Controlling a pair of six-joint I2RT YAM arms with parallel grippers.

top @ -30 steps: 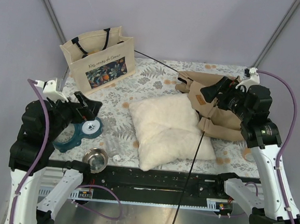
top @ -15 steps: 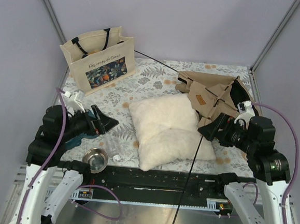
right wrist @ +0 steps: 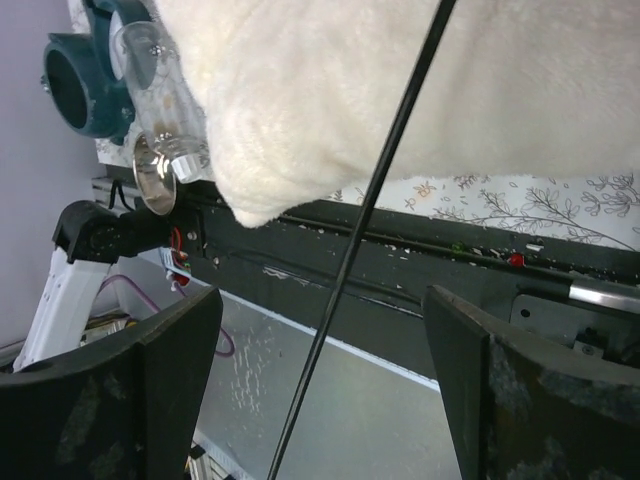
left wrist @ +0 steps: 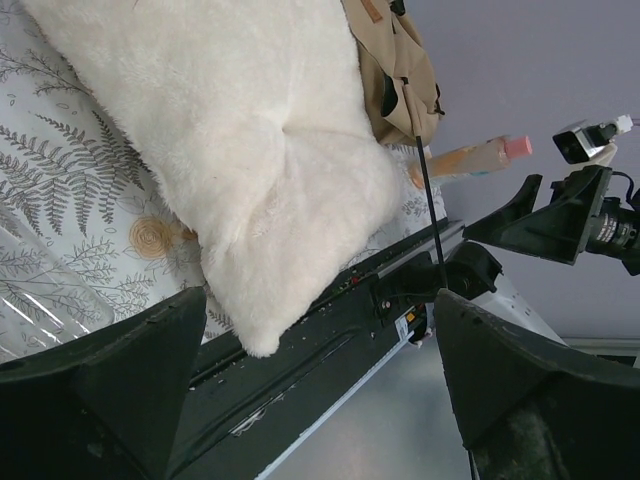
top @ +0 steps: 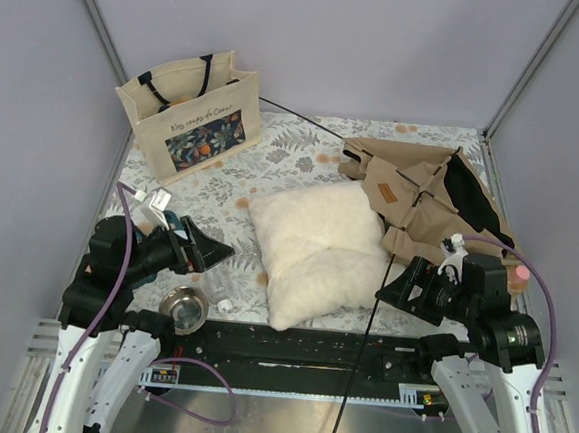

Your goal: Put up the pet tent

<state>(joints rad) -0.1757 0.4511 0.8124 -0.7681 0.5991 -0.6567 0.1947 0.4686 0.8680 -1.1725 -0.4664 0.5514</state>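
The right gripper [top: 394, 290] hangs low over the near right corner of the table, pointing left, its two dark fingers [right wrist: 150, 400] spread wide with nothing between the pads. A thin black pole [right wrist: 375, 195] crosses the gap in the wrist view, touching neither finger. It runs from the tan fabric pet tent [top: 422, 187] down along the right edge of the fluffy cream-white square pillow [top: 317, 249] and out past the table's near rail.

The tent lies slumped in a loose heap at the far right of the fern-printed tablecloth [top: 295, 152], just beyond the right gripper and farther from the arm bases. Its small brown label patch [top: 383, 192] faces up, and a second pole end sticks out toward the beige tote bag with black handles and floral print [top: 192, 114] at the far left. A pink-capped bottle [top: 517, 274] lies just right of the right wrist.

The left gripper [top: 207, 247] hangs well above the table at the near left, aimed right at the pillow, fingers likewise wide apart and empty, well apart from the tent with the pillow between. Beside it are a small steel bowl [top: 184, 307] and a clear plastic bottle [top: 218, 283].
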